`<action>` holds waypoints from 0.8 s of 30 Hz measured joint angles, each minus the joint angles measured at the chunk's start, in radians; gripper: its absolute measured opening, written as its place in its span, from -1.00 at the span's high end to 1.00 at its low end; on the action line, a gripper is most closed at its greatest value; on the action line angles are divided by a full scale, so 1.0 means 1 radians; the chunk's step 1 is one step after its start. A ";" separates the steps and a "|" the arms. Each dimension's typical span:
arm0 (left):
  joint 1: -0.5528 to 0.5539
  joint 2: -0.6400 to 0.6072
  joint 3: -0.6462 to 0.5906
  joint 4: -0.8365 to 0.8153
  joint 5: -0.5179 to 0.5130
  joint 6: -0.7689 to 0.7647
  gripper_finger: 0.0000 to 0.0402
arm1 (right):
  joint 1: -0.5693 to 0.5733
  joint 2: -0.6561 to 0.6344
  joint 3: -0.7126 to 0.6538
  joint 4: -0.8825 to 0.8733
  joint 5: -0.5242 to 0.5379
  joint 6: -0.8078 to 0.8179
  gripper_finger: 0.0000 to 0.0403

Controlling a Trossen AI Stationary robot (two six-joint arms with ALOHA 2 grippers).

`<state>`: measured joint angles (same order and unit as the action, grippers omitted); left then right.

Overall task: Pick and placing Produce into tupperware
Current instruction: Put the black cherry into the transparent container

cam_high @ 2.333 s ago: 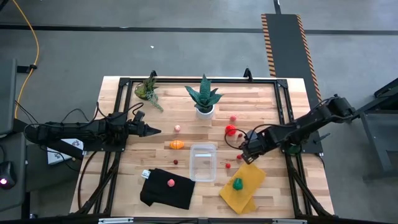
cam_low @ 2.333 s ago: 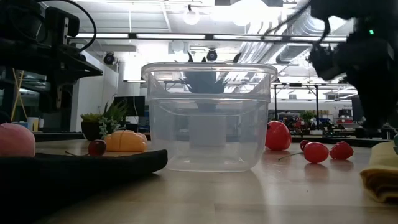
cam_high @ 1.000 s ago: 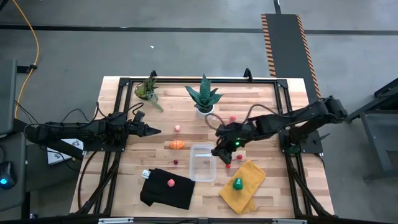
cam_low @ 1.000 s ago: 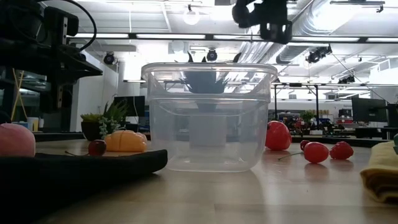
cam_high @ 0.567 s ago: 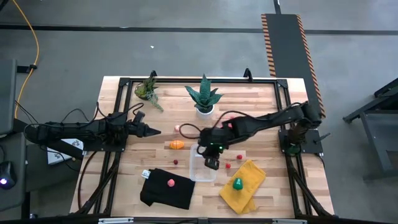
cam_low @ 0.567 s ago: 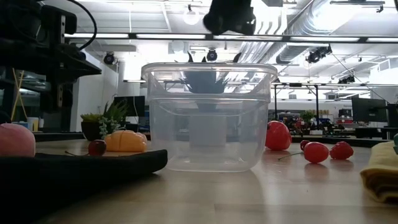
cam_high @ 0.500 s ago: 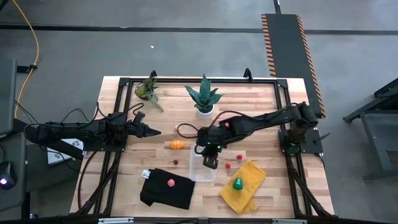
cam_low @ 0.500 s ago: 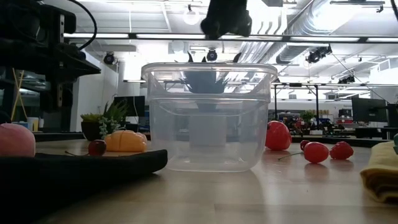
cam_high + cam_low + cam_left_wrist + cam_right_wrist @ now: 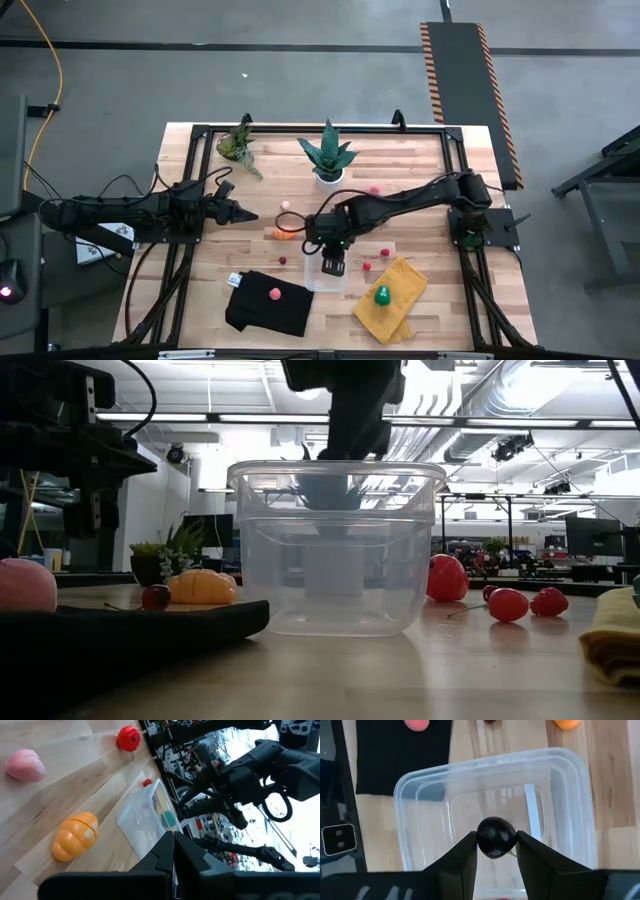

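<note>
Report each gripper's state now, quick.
Left gripper: shut, holding nothing, waiting over the table's left side.
Right gripper: shut on a small dark round produce piece, hanging over the open tupperware.

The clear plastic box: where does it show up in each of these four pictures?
High view: the tupperware sits mid-table, partly under the right gripper.
Low view: it fills the centre.
Left wrist view: it lies beyond the orange fruit.
Right wrist view: seen from above, behind the held dark fruit.
Shared landmark: the orange fruit.
</note>
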<state>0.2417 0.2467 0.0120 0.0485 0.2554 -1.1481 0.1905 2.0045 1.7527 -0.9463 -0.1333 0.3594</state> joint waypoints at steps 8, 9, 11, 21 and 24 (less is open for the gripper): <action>0.000 0.000 0.000 0.000 0.000 0.025 1.00 | 0.000 0.020 0.000 -0.019 0.003 0.002 0.45; 0.000 0.000 0.000 0.000 0.000 0.029 1.00 | 0.000 0.025 0.000 -0.021 0.005 0.001 0.45; 0.000 0.000 0.000 -0.001 0.000 0.036 1.00 | 0.000 0.031 0.000 -0.034 0.005 -0.001 0.45; 0.000 0.000 0.000 -0.001 0.000 0.044 1.00 | 0.000 0.053 -0.001 -0.029 0.003 -0.002 0.45; 0.000 0.000 0.000 -0.001 0.000 0.044 1.00 | 0.000 0.053 -0.001 -0.030 0.003 -0.002 0.45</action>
<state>0.2417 0.2470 0.0120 0.0475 0.2550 -1.1038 0.1905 2.0575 1.7519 -0.9759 -0.1299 0.3579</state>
